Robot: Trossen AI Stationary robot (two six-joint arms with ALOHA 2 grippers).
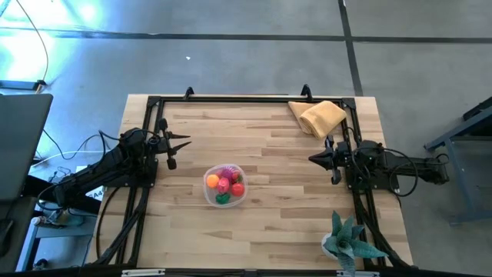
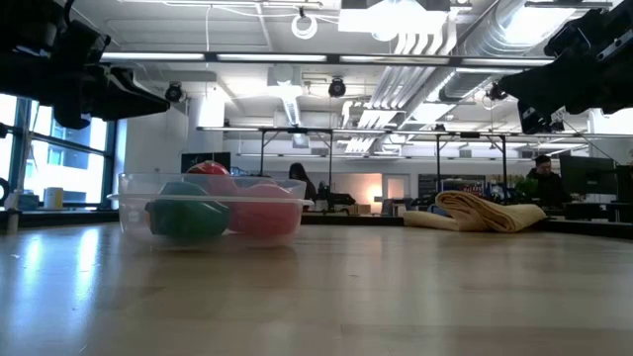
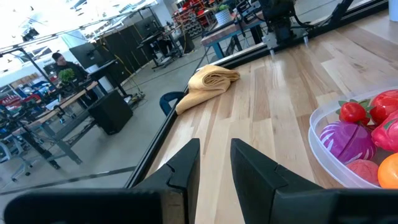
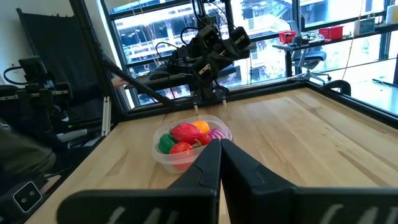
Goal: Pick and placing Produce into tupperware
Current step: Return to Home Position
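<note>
The tupperware (image 1: 224, 185) is a small round clear container standing on its base on the wooden table, near the middle toward the near edge. The produce (image 1: 225, 183) lies inside it: red, orange, pink, purple and green pieces, also plain in the left wrist view (image 3: 364, 134) and the right wrist view (image 4: 186, 137). My left gripper (image 1: 184, 143) hovers at the table's left side, above the table, its fingers a little apart (image 3: 214, 155). My right gripper (image 1: 313, 158) hovers at the right side, fingers together (image 4: 219, 146). Neither touches anything.
A folded tan cloth (image 1: 319, 117) lies at the far right corner of the table. A teal spiky-leaved plant (image 1: 347, 240) stands at the near right corner. A black frame (image 1: 246, 98) runs along the table's far and side edges. Bare wood lies between the arms.
</note>
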